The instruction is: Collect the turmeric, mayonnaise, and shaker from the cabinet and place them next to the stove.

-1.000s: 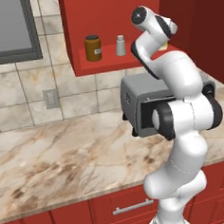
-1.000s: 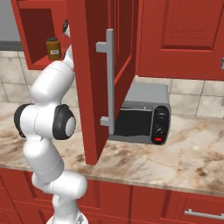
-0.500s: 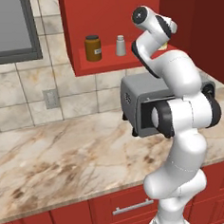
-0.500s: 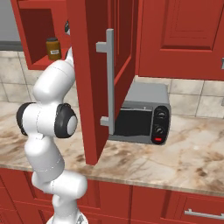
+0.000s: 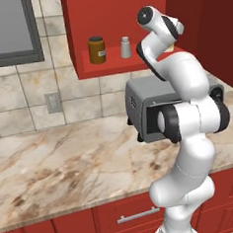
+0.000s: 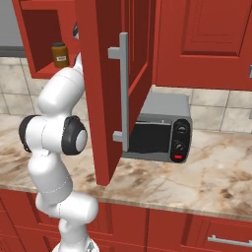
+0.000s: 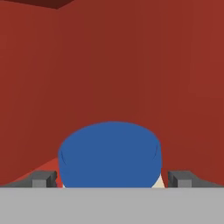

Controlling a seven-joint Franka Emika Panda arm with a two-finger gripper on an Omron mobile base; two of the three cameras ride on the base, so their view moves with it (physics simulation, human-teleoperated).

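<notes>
Big white arm bent up high and reaching into the red cabinet (image 5: 109, 67), gripper (image 7: 112, 179) wide open with a finger on each side of the mayonnaise (image 7: 110, 155) blue lid, not squeezing it, turmeric (image 5: 97, 49) and little shaker (image 5: 125, 47) standing on the shelf nearby

no readable text, turmeric (image 5: 97, 50) label illegible

cabinet (image 5: 106, 20) shelf, open-front: turmeric (image 5: 97, 49) upright at left, shaker (image 5: 125, 47) upright just right of it, not touching. mayonnaise (image 7: 110, 154) also on the shelf floor, blue lid up, close to the back wall. Marble table (image 5: 67, 162) below carries the grey toaster oven (image 6: 160, 129).
</notes>
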